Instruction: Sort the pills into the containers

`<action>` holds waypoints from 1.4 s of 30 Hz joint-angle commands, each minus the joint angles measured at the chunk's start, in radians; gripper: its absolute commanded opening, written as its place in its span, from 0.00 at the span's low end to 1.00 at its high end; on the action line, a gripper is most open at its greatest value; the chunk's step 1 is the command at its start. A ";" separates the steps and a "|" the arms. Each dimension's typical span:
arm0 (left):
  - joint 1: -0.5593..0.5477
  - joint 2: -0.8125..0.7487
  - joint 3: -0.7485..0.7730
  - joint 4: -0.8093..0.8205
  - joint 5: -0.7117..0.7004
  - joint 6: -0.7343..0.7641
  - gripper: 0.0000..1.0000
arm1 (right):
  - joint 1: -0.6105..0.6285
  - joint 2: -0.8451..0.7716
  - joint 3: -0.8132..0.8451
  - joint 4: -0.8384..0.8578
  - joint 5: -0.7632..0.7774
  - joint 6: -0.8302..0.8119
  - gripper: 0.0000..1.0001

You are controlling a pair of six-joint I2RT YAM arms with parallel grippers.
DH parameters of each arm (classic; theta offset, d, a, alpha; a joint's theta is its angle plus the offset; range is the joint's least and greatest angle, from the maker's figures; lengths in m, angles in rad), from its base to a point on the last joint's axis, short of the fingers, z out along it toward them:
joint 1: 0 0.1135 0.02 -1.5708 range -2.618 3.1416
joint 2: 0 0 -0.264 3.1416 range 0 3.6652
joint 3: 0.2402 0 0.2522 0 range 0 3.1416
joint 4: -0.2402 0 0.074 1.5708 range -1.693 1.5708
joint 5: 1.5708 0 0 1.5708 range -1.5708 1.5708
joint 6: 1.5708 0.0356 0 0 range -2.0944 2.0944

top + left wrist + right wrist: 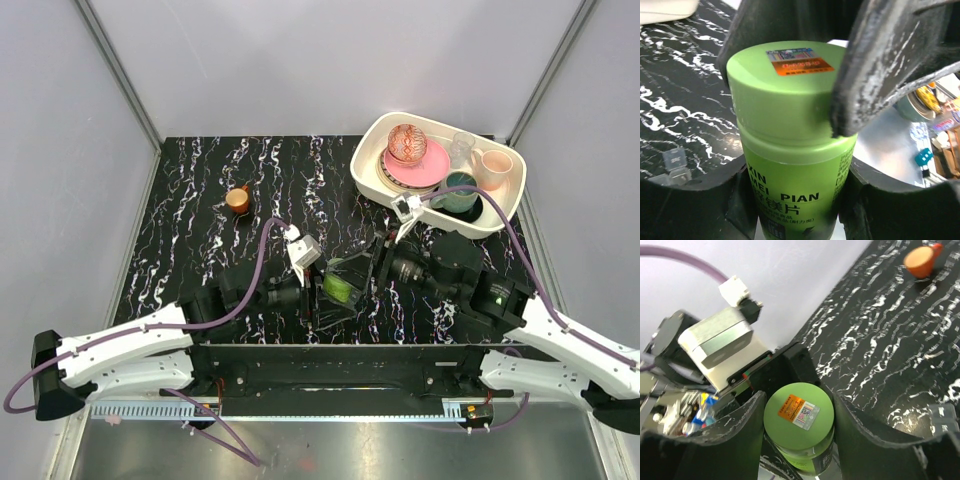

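Observation:
A green pill bottle (340, 285) with a green screw cap is held above the near middle of the table between both arms. My left gripper (795, 200) is shut on the bottle's labelled body (790, 165). From the other side my right gripper (799, 432) is closed around the cap (799, 412), one finger (875, 75) pressing on the cap's rim. A small greyish pill box (675, 162) lies on the table beside the bottle; its edge (942, 415) also shows in the right wrist view. No pills are visible.
A small orange cup (238, 199) stands on the black marbled table at the back left. A white tray (362, 170) with plates, cups and a glass sits at the back right. Grey walls enclose the table.

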 commanded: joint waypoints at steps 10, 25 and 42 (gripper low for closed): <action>0.003 -0.085 -0.012 0.210 0.120 -0.013 0.00 | 0.015 -0.100 -0.079 0.230 -0.448 -0.335 0.07; 0.003 -0.110 -0.047 0.255 0.144 -0.025 0.00 | 0.015 -0.208 -0.239 0.358 -0.561 -0.354 0.02; 0.003 -0.091 -0.030 0.176 0.066 -0.008 0.00 | 0.015 -0.117 -0.136 0.298 -0.178 -0.078 0.84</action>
